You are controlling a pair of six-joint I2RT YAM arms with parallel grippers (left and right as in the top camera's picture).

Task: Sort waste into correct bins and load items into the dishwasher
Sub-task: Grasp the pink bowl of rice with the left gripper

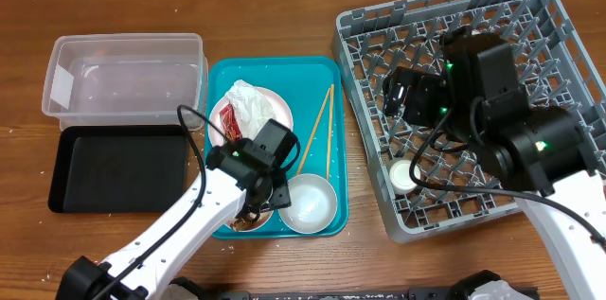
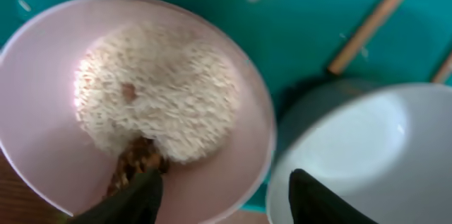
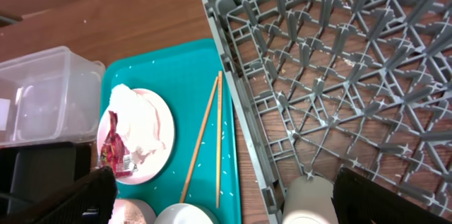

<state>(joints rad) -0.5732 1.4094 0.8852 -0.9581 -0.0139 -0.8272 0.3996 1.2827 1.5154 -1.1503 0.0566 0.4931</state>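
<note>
Left wrist view: the left gripper hangs spread astride the rim of the pink bowl of rice on the teal tray; the right gripper, also spread, hovers over the dish rack.

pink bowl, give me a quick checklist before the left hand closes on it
1. left hand open: ok
2. pink bowl rim between its fingers: ok
3. bowl empty: not ok, rice inside, so keep it level
4. clearance from greyish-white bowl: cannot tell, very close
5. right arm out of the way, over the rack: ok
</note>
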